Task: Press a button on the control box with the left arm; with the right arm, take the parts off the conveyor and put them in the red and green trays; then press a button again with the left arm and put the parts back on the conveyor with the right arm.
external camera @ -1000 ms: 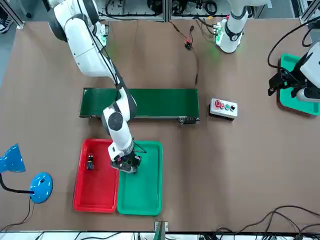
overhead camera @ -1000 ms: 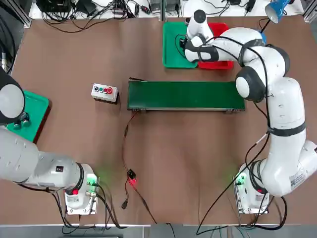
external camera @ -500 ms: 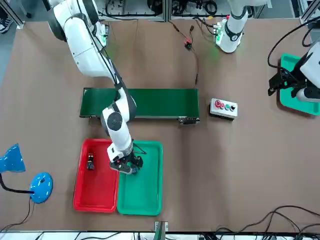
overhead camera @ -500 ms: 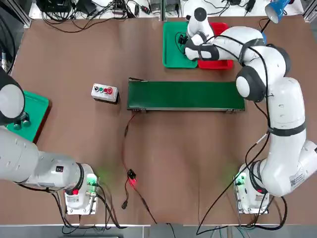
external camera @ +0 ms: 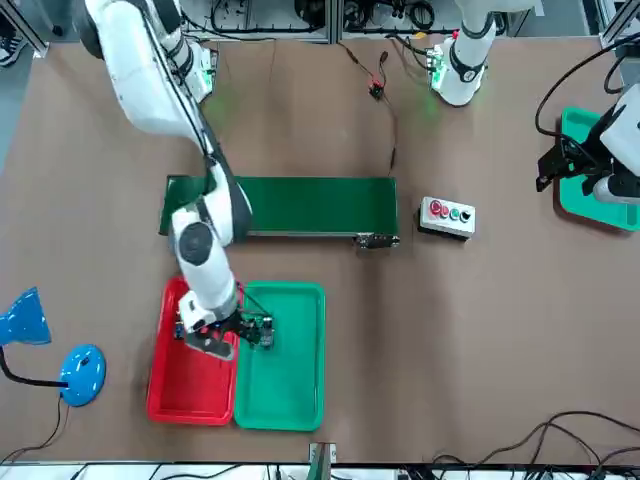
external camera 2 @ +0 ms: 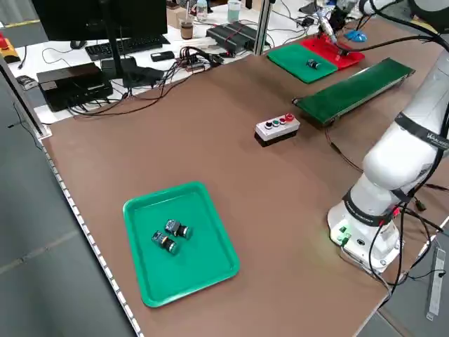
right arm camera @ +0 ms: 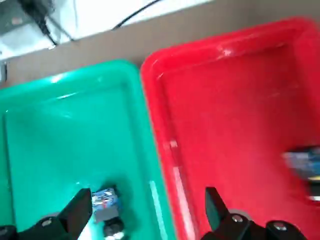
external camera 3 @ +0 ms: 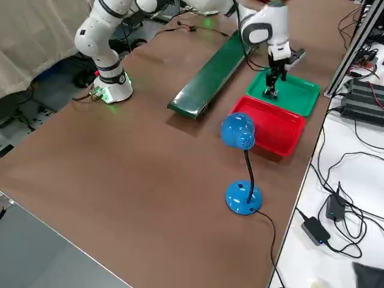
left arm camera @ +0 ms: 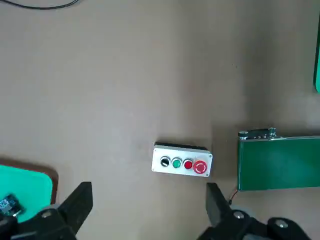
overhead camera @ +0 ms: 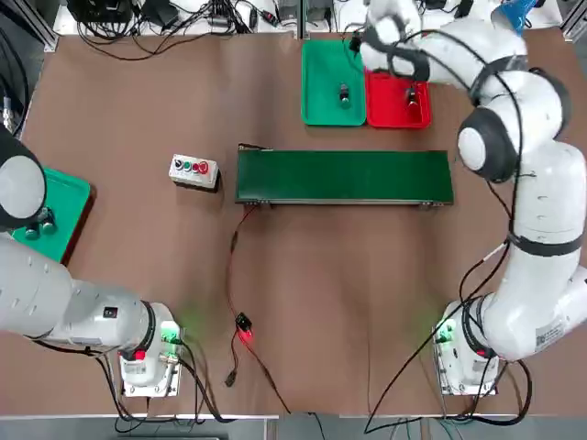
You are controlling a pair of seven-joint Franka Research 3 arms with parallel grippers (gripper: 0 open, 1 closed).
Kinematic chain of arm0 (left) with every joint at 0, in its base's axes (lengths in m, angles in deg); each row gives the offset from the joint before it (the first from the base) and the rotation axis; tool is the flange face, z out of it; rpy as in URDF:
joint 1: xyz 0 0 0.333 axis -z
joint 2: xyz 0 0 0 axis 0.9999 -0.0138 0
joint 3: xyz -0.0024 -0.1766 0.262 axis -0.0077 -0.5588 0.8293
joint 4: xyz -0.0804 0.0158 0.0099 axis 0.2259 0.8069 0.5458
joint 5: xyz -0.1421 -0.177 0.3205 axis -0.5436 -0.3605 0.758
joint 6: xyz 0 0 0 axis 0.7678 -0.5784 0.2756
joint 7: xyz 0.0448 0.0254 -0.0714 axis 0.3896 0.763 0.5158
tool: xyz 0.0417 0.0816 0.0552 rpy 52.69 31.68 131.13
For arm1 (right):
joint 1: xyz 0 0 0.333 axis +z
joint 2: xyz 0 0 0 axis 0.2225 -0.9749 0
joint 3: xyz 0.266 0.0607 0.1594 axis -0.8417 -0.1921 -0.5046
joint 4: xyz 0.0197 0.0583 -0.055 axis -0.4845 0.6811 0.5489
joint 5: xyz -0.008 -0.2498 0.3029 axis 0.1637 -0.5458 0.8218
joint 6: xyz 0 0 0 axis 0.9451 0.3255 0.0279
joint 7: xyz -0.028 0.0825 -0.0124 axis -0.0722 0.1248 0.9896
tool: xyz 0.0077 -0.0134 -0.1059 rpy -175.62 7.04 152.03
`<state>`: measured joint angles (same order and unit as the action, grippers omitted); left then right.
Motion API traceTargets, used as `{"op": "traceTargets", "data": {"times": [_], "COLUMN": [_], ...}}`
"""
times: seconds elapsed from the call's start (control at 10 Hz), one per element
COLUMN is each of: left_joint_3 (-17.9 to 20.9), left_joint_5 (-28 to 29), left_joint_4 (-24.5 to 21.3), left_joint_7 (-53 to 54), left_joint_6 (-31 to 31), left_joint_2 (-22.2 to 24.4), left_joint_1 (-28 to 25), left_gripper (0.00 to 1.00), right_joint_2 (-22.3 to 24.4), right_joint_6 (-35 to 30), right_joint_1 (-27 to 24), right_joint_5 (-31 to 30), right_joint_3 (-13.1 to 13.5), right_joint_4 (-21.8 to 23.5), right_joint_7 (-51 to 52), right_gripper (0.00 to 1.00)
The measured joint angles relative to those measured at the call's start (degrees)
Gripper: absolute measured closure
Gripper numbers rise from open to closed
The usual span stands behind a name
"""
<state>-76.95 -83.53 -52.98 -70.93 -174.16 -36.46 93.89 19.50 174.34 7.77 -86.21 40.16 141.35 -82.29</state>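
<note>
Right gripper (right arm camera: 145,220): fingers wide apart and empty, standing above the ridge where the green tray (overhead camera: 321,101) and the red tray (overhead camera: 390,115) meet, at the far edge of the table. A second ago the same gripper sat low inside the green tray with its fingers half closed; it has since opened fully and risen clear, drifting toward the red tray. Judgement: the release is complete and the part has been delivered.

The released part (overhead camera: 344,93) lies in the green tray, near that tray's middle and toward the wall shared with the red tray. In the right wrist view it (right arm camera: 106,202) appears to lie on its side, long axis roughly along the shared wall, dark button end toward the conveyor; this is not certain. A second part (overhead camera: 412,95) rests in the red tray, near its outer wall.

The conveyor (overhead camera: 344,176) carries nothing visible, so the unloading step looks finished.

Left gripper (left arm camera: 145,210): fingers wide, empty, parked high near the table's left edge, well short of the control box (overhead camera: 193,170). Judgement: the second button press is due next.
</note>
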Motion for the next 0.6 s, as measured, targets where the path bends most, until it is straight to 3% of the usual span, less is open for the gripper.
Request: {"op": "traceTargets", "data": {"times": [0.3, 0.6], "left_joint_3": [-0.04, -0.04], "left_joint_5": [0.0, 0.0], "left_joint_4": [0.03, 0.05], "left_joint_7": [0.0, 0.0], "left_joint_6": [0.01, 0.01], "left_joint_2": [0.0, 0.0], "left_joint_1": [0.02, -0.01], "left_gripper": [0.0, 0.0], "right_joint_2": [10.05, 18.63], "right_joint_6": [-10.76, -22.96], "right_joint_1": [-5.37, -7.42], "right_joint_5": [0.0, 1.13], "right_joint_3": [-0.1, -0.28], "right_joint_4": [-0.28, -0.29], "right_joint_7": [6.23, 10.0], "right_gripper": [0.0, 0.0]}}
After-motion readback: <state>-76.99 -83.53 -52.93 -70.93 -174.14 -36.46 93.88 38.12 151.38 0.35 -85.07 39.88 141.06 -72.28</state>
